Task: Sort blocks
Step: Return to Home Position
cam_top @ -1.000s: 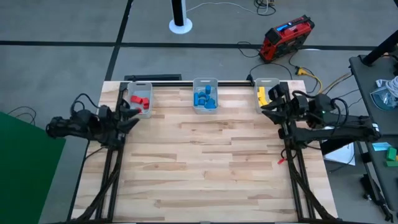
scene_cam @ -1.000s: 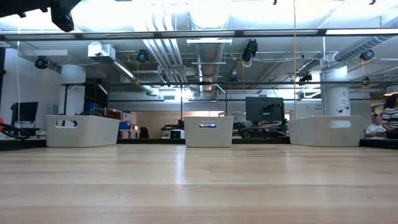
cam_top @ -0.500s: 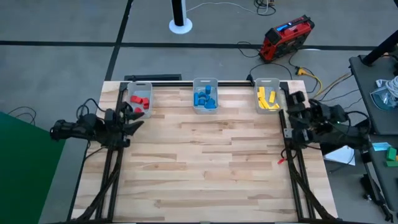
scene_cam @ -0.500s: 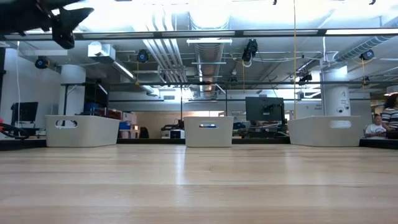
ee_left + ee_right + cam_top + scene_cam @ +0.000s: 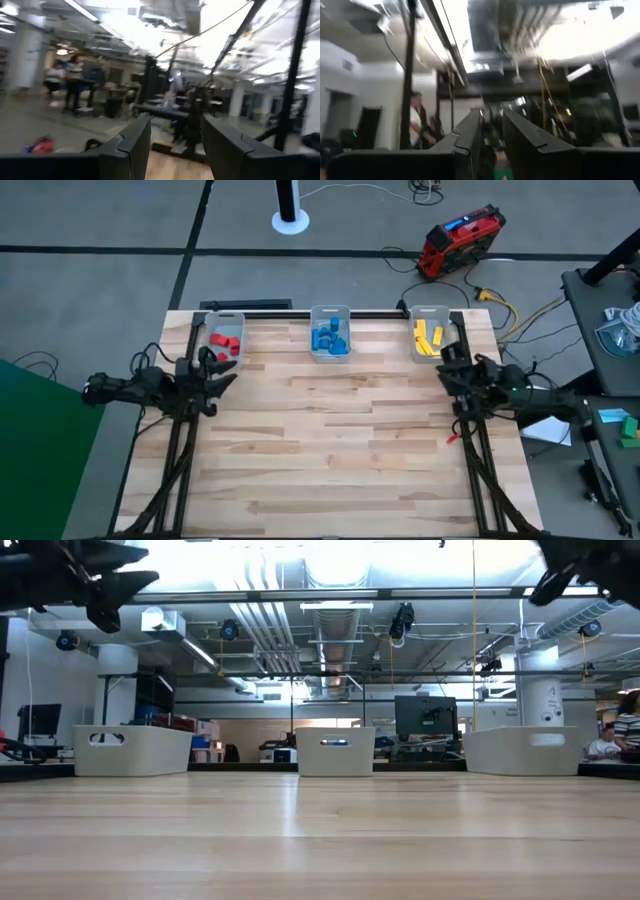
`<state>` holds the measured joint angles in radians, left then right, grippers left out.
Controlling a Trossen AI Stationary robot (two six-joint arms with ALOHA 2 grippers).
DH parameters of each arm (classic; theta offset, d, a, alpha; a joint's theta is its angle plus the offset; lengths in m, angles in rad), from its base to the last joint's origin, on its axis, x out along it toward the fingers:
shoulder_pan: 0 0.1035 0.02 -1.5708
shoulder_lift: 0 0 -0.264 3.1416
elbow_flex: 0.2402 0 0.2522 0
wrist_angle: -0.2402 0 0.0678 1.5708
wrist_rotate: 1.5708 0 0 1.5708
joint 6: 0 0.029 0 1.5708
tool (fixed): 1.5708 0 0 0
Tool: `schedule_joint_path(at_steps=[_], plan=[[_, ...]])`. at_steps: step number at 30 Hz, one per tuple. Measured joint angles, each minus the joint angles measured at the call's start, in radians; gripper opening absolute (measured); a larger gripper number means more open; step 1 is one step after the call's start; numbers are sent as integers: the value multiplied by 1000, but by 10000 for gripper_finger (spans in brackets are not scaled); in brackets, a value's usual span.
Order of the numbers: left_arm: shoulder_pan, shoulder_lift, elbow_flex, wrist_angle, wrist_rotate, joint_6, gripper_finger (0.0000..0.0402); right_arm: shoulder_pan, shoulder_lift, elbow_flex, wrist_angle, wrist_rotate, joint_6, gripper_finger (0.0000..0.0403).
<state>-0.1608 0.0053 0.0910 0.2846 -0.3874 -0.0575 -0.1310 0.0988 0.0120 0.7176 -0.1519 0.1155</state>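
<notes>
We're seeing left hand (image 5: 224, 370) spread, right hand (image 5: 447, 367) slightly parted, both empty; we're planning homing high over bins (image 5: 330, 309).

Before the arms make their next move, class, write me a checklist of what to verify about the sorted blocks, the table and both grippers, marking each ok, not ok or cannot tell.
1. The left bin holds only red blocks: ok.
2. The middle bin holds only blue blocks: ok.
3. The right bin holds only yellow blocks: ok.
4. No block lies loose on the table: ok, none shows on the wood.
5. The left gripper is empty: ok, fingers apart, nothing between.
6. The right gripper is empty: ok, narrow gap, nothing between.
</notes>
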Motion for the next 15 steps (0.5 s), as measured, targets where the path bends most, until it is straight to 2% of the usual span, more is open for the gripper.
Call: schedule_joint_path(at_steps=[8,11,15], plan=[[1,0,-8,-62,-59,121,151,0,65,0,-15,21,-45,60],[1,-2,-10,-198,-60,72,151,0,66,0,-105,18,-13,59],[1,-2,-24,-347,-60,-48,151,0,66,0,-334,16,103,66]])
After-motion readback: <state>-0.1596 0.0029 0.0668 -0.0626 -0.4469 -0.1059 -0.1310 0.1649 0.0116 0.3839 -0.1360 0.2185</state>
